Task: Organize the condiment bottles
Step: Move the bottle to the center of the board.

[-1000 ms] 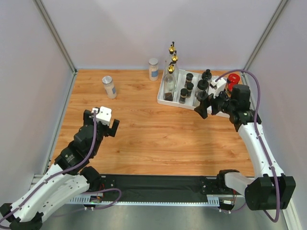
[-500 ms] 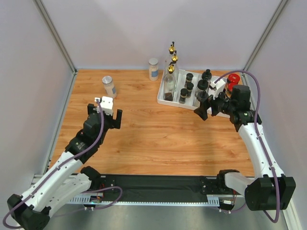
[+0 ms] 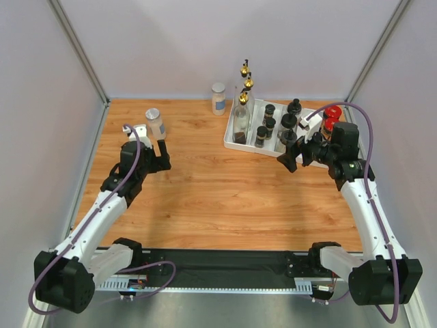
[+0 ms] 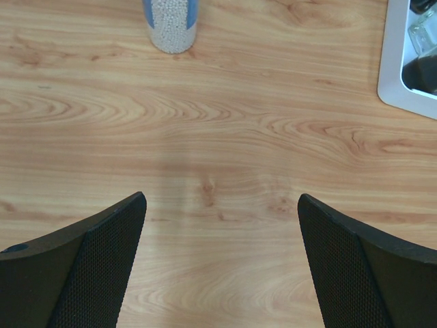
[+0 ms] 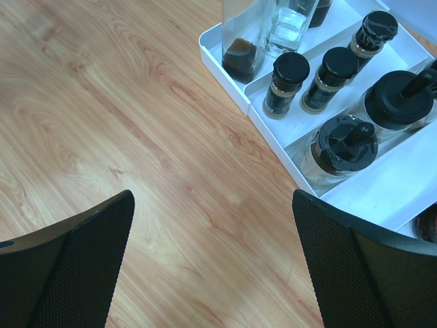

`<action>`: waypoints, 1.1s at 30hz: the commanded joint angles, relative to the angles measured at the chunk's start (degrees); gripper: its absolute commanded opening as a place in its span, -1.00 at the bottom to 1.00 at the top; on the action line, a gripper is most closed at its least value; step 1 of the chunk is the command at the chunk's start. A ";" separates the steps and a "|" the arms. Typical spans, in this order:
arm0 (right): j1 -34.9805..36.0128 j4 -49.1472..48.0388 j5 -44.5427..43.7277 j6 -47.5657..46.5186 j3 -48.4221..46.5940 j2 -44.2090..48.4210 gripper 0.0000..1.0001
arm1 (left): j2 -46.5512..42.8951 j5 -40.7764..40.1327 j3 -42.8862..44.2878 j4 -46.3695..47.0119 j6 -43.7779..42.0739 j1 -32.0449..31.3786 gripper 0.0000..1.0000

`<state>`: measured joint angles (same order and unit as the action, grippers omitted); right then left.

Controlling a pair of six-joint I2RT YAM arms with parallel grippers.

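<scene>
Our left gripper (image 4: pixel 222 201) hangs spread and empty over the table (image 4: pixel 225 123). A jar (image 4: pixel 171 24) stands beyond it, slightly left of the gap, touching neither finger. Our right gripper (image 5: pixel 213 198), also spread and empty, faces the near edge of the tray (image 4: pixel 390 61), toward its right end. Spice jars (image 5: pixel 290 82) and bottles (image 5: pixel 246 34) stand inside the tray, clear of the fingers. A second jar (image 3: pixel 218 98) stands left of the tray's far end.

wood table (image 3: pixel 218 191); pale walls (image 3: pixel 164 48)
</scene>
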<state>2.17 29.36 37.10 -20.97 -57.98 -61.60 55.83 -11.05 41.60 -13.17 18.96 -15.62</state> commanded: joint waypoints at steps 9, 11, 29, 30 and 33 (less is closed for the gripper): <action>-0.15 -0.10 -0.89 -1.70 -0.82 1.31 1.00 | 11.66 5.16 6.38 2.62 7.67 4.54 0.99; -0.15 -0.01 -1.07 -1.88 -0.91 1.40 1.00 | 14.64 3.68 8.22 1.14 8.80 4.63 0.99; -0.15 -0.01 -1.15 -2.23 -0.74 1.22 1.00 | 41.72 0.41 33.35 -7.75 2.05 7.70 0.99; -0.15 0.16 -1.15 -2.23 -0.74 1.22 1.00 | 43.73 1.28 34.58 -7.58 1.35 8.05 0.99; -0.15 0.17 -1.33 -2.32 -0.74 1.05 1.00 | 48.29 1.91 40.47 -8.53 -1.03 8.85 0.99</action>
<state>2.17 29.89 36.03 -22.39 -57.98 -61.60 101.69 -10.31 76.60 -20.58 21.50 -7.84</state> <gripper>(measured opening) 0.998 0.996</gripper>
